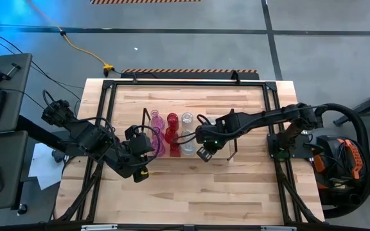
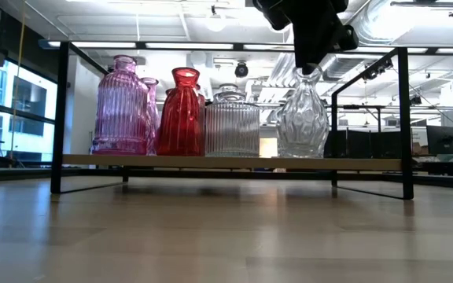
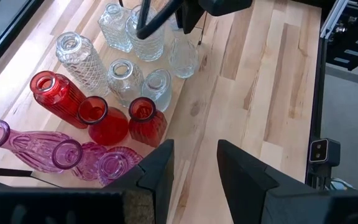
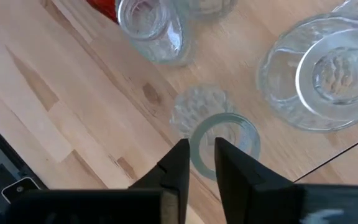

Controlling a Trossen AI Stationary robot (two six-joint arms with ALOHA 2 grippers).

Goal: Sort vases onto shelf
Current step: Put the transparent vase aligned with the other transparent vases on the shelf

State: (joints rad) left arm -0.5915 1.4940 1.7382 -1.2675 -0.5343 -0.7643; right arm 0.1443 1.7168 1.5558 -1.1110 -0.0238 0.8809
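We see the shelf (image 1: 233, 138) at the centre of the wooden surface (image 1: 191, 192) in the high view, its dark wire frames at both ends. The vases (image 1: 172, 135) stand grouped from its left end to past its centre, pink ones leftmost, red in the middle, clear to the right. In the low view, a clear vase (image 2: 303, 118) stands at the right end of the row, upright on the shelf board. The right hand (image 4: 201, 163) sits over this vase's mouth (image 4: 224, 144), one finger (image 4: 178, 165) outside the rim and the other inside it; we cannot tell whether they press the glass. The left hand (image 3: 192, 167) hovers at the lower left of the group with its fingers apart, holding nothing.
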